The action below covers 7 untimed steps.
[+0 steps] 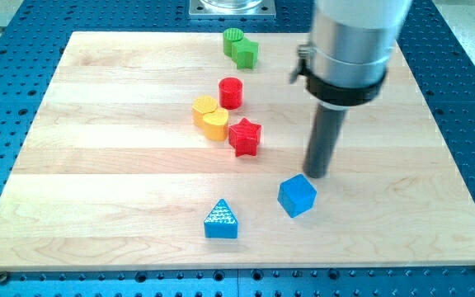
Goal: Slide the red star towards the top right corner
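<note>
The red star (245, 136) lies near the middle of the wooden board (97, 165), touching the yellow blocks on its left. My tip (317, 175) stands to the right of the star and a little lower, well apart from it. The tip is just above the blue cube (296, 195), close to its top right edge. The arm's grey body (351, 45) hangs over the board's upper right.
A yellow heart-like block (210, 117) sits left of the star, with a red cylinder (231, 92) above it. Two green blocks (241, 47) lie near the view's top. A blue triangle (221, 220) lies near the view's bottom. Blue perforated table surrounds the board.
</note>
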{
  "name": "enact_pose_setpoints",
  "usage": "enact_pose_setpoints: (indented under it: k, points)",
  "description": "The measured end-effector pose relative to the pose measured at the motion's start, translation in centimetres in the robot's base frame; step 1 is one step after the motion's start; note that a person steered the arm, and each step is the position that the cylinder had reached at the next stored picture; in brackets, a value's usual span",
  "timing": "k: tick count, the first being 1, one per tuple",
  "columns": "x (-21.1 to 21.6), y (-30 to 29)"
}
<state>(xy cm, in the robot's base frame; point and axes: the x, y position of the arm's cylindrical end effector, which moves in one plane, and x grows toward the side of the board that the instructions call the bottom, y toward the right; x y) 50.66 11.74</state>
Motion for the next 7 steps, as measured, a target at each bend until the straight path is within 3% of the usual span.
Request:
enact_pose_setpoints:
  k: [1,3,4,5,6,7]
  points:
    - [3.7,-0.6]
    - [4.4,-7.6]
    - [0.9,-7.7]
    - [0.2,-14.6]
    - [-2.8,-12.7]
    - [-7.2,-6.5]
